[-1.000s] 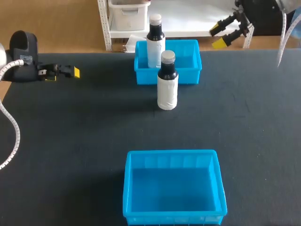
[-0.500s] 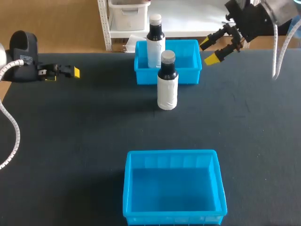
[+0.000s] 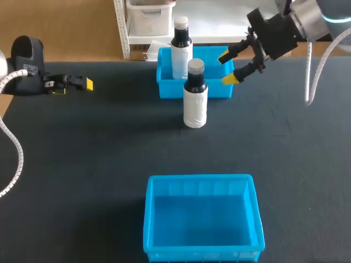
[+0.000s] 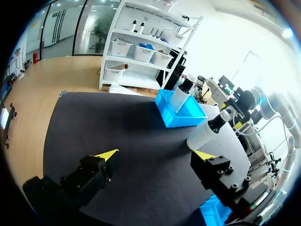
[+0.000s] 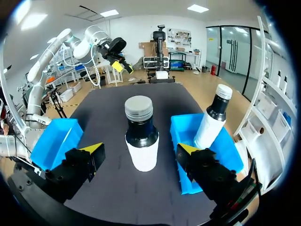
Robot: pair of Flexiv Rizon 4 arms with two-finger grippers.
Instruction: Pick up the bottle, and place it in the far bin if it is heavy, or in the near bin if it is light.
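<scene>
Dark table [image 3: 98,153]: bottle [image 3: 194,104] upright, long axis vertical, cap [image 3: 196,66] up.

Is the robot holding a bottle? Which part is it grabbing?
No, nothing is held. The right gripper is open, near the standing bottle but not touching it. The left gripper is open and empty too.

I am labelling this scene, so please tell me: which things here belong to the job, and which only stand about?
Belong to the job:
bottle on the table; far bin; near bin; right gripper, open.

Standing about:
second bottle, upright in the far bin; left gripper, open, off to the side.
</scene>
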